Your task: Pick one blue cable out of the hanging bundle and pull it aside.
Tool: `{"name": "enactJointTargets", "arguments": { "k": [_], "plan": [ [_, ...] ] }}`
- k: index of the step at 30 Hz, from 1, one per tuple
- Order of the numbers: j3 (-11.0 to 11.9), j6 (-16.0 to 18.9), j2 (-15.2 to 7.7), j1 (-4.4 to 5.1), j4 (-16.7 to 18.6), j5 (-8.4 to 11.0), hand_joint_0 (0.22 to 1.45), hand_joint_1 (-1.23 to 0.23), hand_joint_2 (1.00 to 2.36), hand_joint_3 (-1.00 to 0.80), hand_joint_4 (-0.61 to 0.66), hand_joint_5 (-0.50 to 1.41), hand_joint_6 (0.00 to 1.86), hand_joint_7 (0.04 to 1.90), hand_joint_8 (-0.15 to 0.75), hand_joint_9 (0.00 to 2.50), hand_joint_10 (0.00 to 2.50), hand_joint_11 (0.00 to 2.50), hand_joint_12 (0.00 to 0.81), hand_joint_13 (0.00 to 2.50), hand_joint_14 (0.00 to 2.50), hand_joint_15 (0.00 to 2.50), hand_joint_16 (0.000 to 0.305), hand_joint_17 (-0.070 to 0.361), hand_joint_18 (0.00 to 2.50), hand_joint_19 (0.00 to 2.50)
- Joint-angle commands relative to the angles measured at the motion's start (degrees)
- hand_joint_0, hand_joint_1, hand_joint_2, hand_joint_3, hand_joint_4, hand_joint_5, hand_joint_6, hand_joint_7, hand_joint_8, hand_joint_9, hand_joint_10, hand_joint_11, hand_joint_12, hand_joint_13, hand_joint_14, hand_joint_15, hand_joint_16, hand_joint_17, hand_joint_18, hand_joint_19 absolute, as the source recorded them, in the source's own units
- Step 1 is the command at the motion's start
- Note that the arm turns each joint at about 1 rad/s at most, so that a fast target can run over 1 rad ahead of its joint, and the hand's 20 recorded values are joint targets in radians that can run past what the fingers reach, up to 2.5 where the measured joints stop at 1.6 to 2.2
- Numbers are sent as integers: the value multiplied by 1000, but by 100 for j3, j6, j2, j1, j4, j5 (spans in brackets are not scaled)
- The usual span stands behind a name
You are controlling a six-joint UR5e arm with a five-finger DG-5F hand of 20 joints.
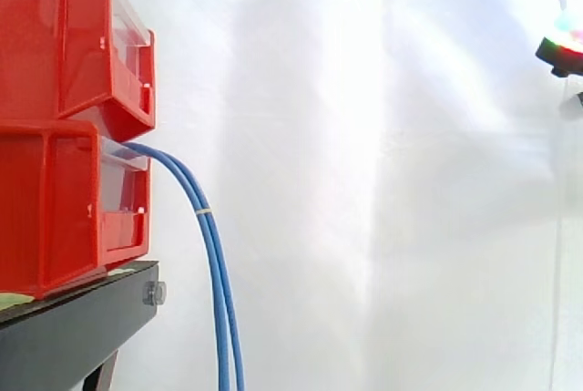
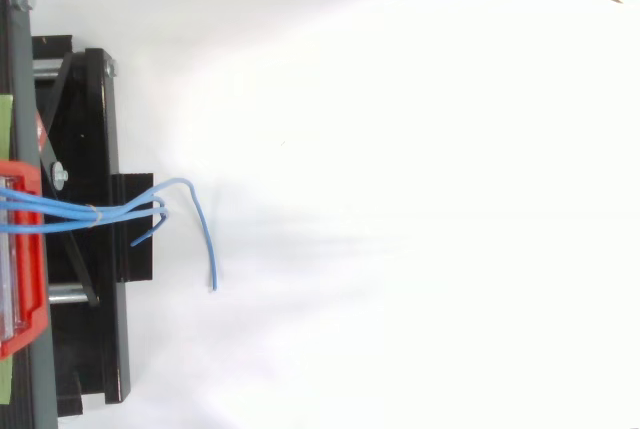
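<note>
Side view: blue cables (image 1: 217,263) hang from the lower red bin (image 1: 73,209) at left, well apart from the hand (image 1: 560,45) at right — open or closed, I cannot tell — so close-lying strands risk 2 being caught.

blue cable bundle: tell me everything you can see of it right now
The blue cable bundle is a few thin, smooth-jacketed strands that look flexible. They leave the front of the lower red bin, arc over and hang straight down past the black stand. A small pale tie binds them just below the arc. From above, the strands fan apart beyond the stand, one bowing out furthest to a free end. The hand is far off, clear of the cables.
</note>
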Motion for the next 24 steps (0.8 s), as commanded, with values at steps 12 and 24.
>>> {"name": "enactJointTargets", "arguments": {
  "k": [12, 24],
  "plan": [
    [0, 0, 0, -7, 0, 0, 485, -778, 1000, -500, 135, -225, 501, 655, 217, 470, 0, 26, 300, 111, 0, 40, 53, 120, 0, 102],
    [0, 0, 0, 1, 0, 0, 451, -679, 1000, -500, 127, -248, 501, 631, 223, 356, 0, 0, 314, 76, 0, 25, 56, 126, 0, 110]
  ]
}}
